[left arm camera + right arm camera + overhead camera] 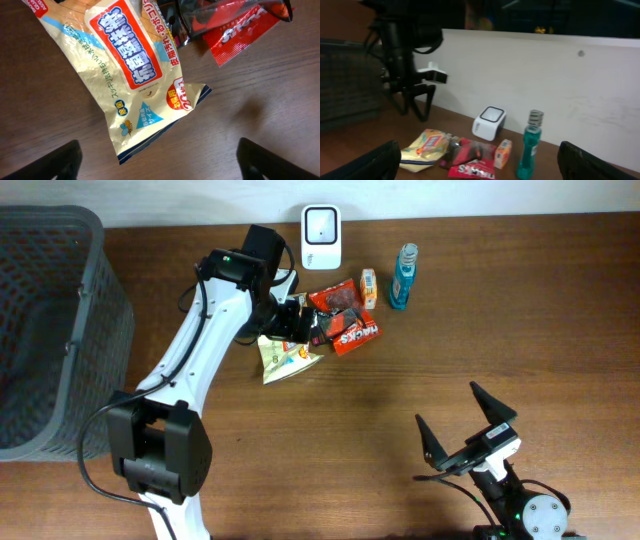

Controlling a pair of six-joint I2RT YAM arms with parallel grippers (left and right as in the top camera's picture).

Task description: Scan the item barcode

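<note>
A white barcode scanner [321, 237] stands at the table's back edge, also in the right wrist view [489, 122]. In front of it lie a cream and yellow pouch of wipes, red snack packets [345, 320], a small orange box [369, 288] and a teal bottle [403, 277]. My left gripper [298, 323] hovers open over the pouch and the red packets. In its wrist view the pouch [135, 75] fills the middle and the gripper [160, 165] has nothing between its fingers. My right gripper [468, 420] stands open near the front right, far from the items.
A dark grey mesh basket [50, 330] takes up the left side of the table. A white wall [545, 85] runs behind the scanner. The left arm [200, 330] stretches from the front left towards the items. Brown tabletop [400, 400] lies between the two grippers.
</note>
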